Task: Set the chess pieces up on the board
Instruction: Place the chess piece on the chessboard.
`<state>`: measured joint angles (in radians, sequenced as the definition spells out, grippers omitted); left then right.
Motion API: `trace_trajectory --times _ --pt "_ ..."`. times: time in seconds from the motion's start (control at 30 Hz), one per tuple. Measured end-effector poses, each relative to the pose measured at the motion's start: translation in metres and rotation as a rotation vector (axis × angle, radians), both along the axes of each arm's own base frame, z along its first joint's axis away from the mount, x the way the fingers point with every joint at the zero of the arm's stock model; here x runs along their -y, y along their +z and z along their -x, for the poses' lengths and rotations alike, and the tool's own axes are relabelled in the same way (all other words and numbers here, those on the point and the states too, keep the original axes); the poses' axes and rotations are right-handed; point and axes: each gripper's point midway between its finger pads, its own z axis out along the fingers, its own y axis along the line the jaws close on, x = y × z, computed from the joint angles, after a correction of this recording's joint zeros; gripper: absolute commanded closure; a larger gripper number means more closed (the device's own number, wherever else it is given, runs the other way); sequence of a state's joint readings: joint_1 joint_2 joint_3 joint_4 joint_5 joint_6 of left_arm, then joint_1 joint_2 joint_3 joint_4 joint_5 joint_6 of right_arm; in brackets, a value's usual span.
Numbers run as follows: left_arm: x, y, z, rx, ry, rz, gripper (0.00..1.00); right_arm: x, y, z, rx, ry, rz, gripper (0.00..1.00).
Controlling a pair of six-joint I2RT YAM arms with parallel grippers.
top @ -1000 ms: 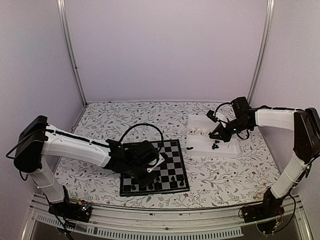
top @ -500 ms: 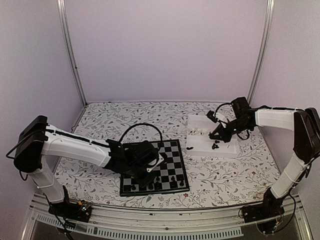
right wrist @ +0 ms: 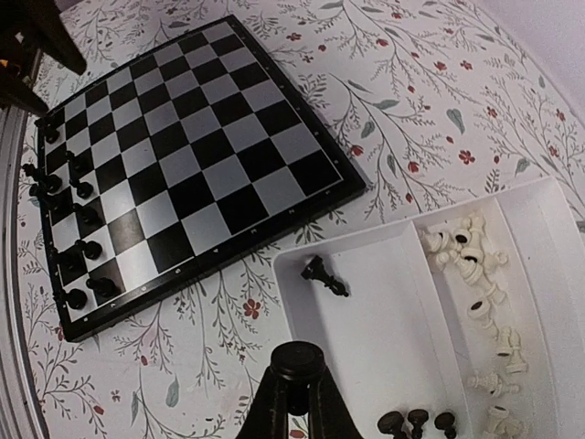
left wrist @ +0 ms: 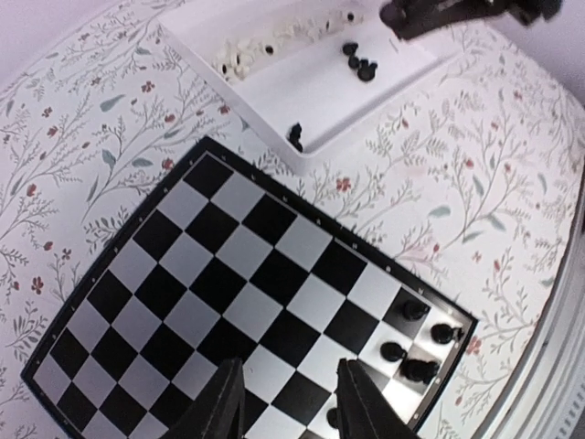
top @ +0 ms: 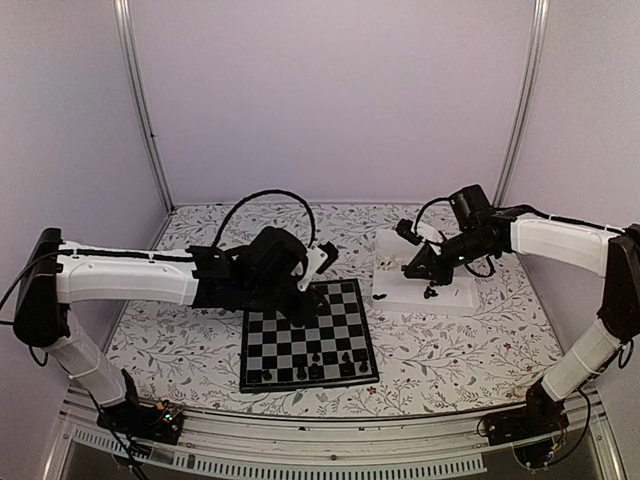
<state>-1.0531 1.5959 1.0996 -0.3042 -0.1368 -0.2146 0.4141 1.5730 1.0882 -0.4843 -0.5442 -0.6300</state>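
Observation:
The board (top: 300, 325) lies at table centre, with several black chess pieces (top: 315, 365) on its near rows. My left gripper (top: 320, 256) hovers above the board's far edge, open and empty. In the left wrist view its fingers (left wrist: 219, 402) spread over bare squares of the board (left wrist: 228, 274), with a few black pieces (left wrist: 419, 340) at one corner. My right gripper (top: 412, 267) is over the white tray's left end. It is shut on a black piece (right wrist: 298, 361), seen in the right wrist view between its fingers (right wrist: 274, 412).
The white tray (top: 445, 298) sits right of the board. It holds white pieces (right wrist: 475, 274) in one compartment, three upright black pieces (right wrist: 416, 422), and one black piece lying down (right wrist: 324, 274) near its corner. Side walls and metal posts enclose the floral tablecloth.
My left gripper has risen from the board's near rows and moved back to the far edge, empty. My right gripper has moved left over the tray with the black piece.

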Motion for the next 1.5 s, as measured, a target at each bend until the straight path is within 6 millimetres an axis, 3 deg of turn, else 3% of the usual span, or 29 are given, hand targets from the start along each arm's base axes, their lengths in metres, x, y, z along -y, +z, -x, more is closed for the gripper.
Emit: trace_trajectory --times 0.17,0.33,0.6,0.77,1.1,1.5 --pt "0.012 0.032 -0.023 -0.014 0.064 0.206 0.59 -0.037 0.036 0.035 0.125 0.144 0.000 0.97" --pt "0.028 0.065 -0.031 -0.052 0.074 0.422 0.57 -0.056 0.059 0.061 0.201 0.234 -0.003 0.97" --pt "0.049 0.093 -0.021 -0.123 0.010 0.597 0.56 -0.072 0.060 0.076 0.259 0.305 0.055 0.96" --pt "0.059 0.092 -0.016 -0.166 -0.020 0.632 0.55 -0.076 0.053 0.080 0.250 0.320 0.082 0.96" --pt "0.076 0.053 -0.009 -0.288 -0.055 0.598 0.55 -0.085 0.064 0.079 0.276 0.327 0.079 0.95" --pt "0.086 0.067 -0.001 -0.311 -0.118 0.666 0.59 -0.088 0.059 0.086 0.263 0.346 0.090 0.94"
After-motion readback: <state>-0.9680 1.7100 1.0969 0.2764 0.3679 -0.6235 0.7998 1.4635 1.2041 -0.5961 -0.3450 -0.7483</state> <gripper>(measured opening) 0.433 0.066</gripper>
